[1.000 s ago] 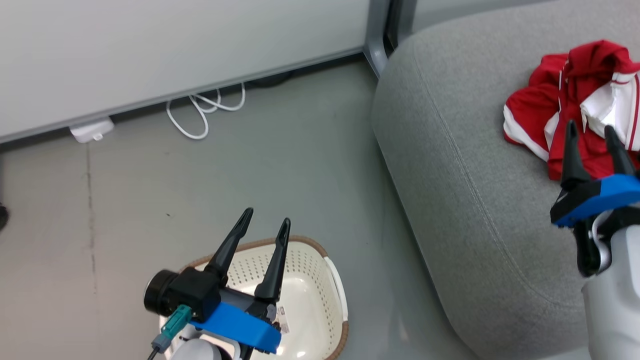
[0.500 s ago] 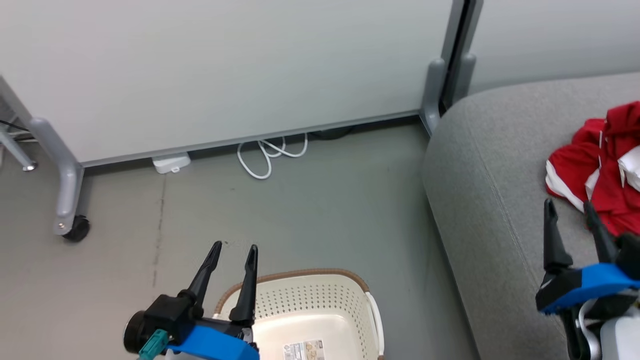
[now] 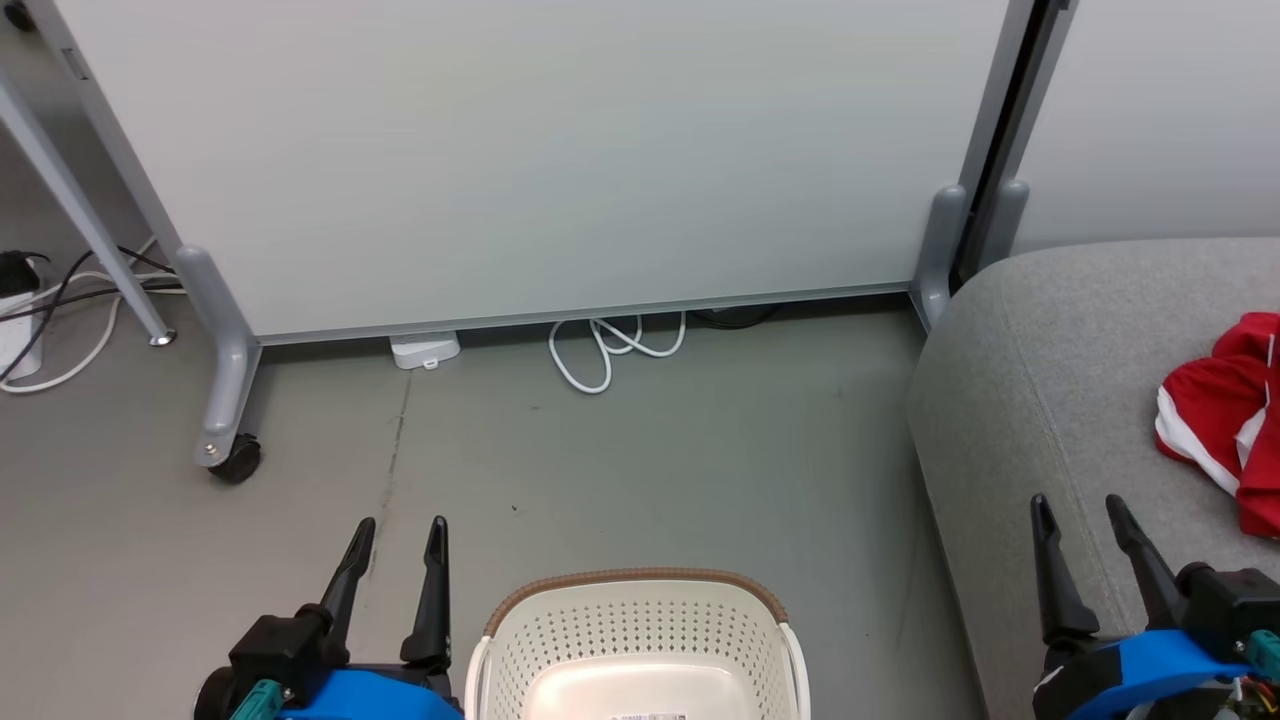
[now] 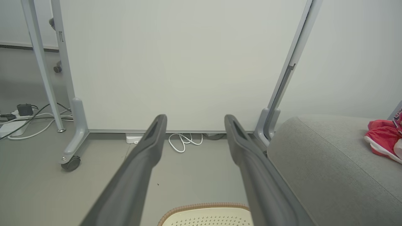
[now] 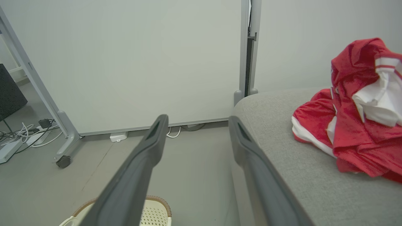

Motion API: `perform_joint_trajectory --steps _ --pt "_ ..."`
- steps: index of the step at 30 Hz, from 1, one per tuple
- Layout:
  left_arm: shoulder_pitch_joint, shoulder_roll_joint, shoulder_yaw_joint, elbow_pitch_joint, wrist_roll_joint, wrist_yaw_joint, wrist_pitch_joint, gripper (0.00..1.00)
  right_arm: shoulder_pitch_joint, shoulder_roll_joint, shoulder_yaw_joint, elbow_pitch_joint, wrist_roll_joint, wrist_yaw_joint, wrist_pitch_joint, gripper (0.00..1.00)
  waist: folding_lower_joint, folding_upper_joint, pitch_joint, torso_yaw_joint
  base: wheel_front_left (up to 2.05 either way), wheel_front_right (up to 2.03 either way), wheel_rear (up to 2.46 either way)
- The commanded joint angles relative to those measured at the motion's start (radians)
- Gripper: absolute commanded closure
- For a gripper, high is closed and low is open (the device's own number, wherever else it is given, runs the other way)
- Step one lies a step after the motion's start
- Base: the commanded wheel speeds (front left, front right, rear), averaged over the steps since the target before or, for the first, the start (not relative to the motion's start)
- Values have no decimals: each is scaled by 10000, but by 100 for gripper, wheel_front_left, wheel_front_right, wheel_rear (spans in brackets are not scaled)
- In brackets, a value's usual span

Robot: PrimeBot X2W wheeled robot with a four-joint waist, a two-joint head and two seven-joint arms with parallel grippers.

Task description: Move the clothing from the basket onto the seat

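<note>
A white partition panel [image 3: 540, 150] stands at the back. The light-grey seat [image 3: 1050, 380] is at the right, and the red clothing [image 3: 1205, 420] lies heaped on it. The cream basket [image 3: 640, 578] stands on the floor between the left gripper [image 3: 402, 522] and the right gripper [image 3: 1077, 500]. Both grippers have their fingers spread and hold nothing.

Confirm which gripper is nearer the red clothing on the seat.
Right. The right gripper sits open over the edge of the seat, just short of the clothing. The left gripper sits open over the floor, to the left of the basket.
</note>
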Motion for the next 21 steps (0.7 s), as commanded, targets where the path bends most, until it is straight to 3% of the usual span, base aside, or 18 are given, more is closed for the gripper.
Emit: perform_joint_trajectory --steps 1,21 --pt "110 26 86 44 66 -11 -24 0 220 10 70 -79 44 6 -102 0 2 -1 -74 114 0 0 0" --pt "257 59 319 653 -12 -11 -25 0 942 10 750 194 660 6 -454 0 2 -1 -391 380 0 0 0"
